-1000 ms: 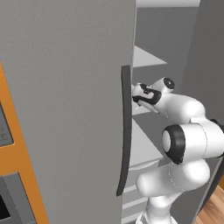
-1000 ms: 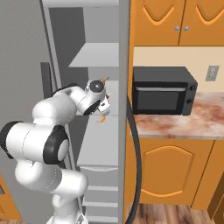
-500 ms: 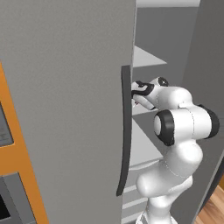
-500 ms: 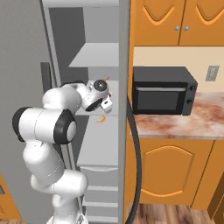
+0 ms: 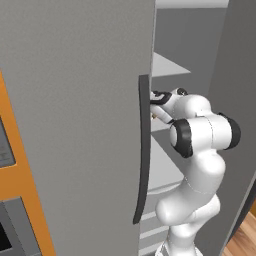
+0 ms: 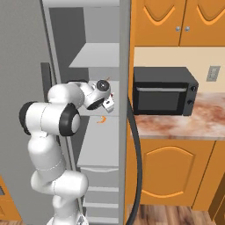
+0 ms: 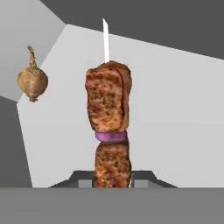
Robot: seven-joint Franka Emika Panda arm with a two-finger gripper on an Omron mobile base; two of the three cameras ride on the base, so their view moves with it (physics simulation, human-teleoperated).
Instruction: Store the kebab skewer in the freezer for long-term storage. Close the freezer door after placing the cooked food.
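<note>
No text, label, brand, number or sign can be read in these pictures: the black microwave (image 6: 163,90) has a plain front, and the grey freezer door (image 5: 75,125) and the orange cupboard doors (image 6: 178,22) carry no writing

Flat, even rendered light; no glare, soft shading only. All views sharp; no blur or edge distortion.
</note>
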